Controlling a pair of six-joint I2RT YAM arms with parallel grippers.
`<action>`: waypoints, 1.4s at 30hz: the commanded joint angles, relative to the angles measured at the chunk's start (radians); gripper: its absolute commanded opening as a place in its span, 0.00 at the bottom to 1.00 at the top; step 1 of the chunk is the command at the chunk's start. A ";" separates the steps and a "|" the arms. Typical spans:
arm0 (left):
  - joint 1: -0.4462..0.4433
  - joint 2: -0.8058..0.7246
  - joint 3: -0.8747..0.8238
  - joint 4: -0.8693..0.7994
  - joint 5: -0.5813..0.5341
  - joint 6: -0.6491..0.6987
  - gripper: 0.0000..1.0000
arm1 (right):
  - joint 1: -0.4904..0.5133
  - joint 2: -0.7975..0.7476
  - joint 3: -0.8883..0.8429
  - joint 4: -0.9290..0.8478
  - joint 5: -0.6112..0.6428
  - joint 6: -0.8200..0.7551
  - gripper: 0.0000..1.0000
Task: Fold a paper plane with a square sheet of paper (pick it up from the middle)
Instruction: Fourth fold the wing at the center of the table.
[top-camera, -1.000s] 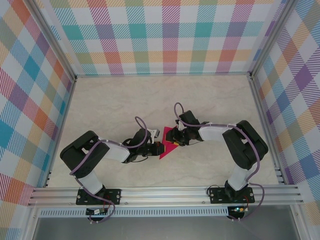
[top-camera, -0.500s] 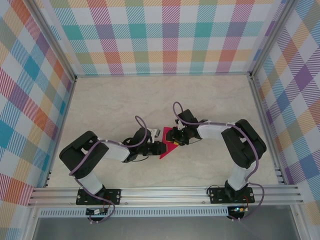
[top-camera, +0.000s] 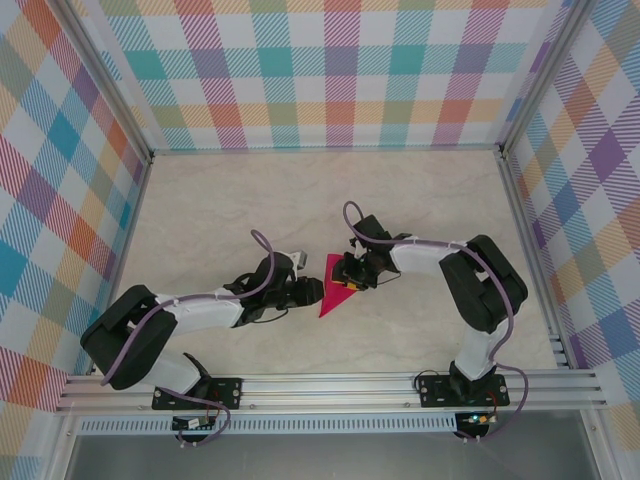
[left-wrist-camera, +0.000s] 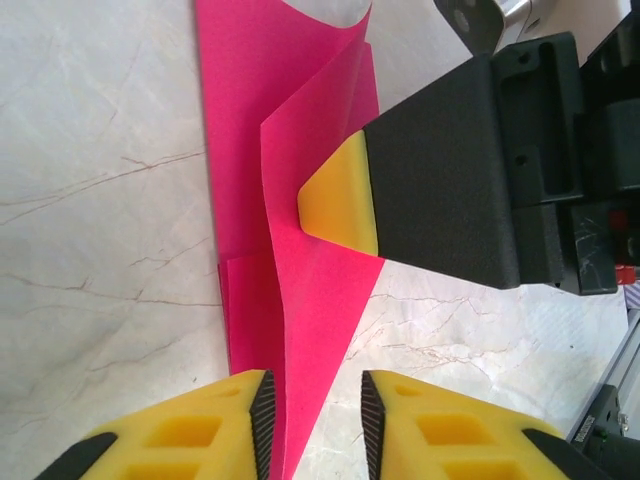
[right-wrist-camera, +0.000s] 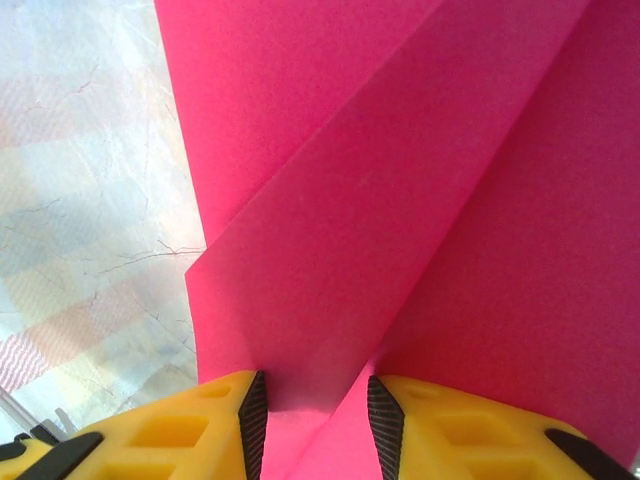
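Between right end effector (right-wrist-camera: 313, 392) fingers, paper plane (right-wrist-camera: 420, 200)

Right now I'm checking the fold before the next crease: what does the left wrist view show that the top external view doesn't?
Left wrist view: a flap of the pink paper stands up off its flat layers, a yellow fingertip of the right gripper lies against that flap, and the paper's point runs between the parted fingers of the left gripper. Top external view: the left arm and right arm reaching inward, the paper's whole triangular outline, the plaid walls. Both: the paper lying on the marble table between the two grippers.
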 joint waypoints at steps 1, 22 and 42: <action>0.008 0.015 0.046 -0.051 0.031 -0.027 0.28 | -0.002 0.090 -0.007 -0.101 0.108 0.006 0.37; 0.008 0.173 0.119 0.012 0.067 -0.008 0.10 | 0.000 0.178 0.080 -0.199 0.100 -0.025 0.45; 0.007 0.228 0.132 -0.047 0.030 -0.011 0.08 | 0.000 0.220 0.084 -0.209 0.108 -0.033 0.41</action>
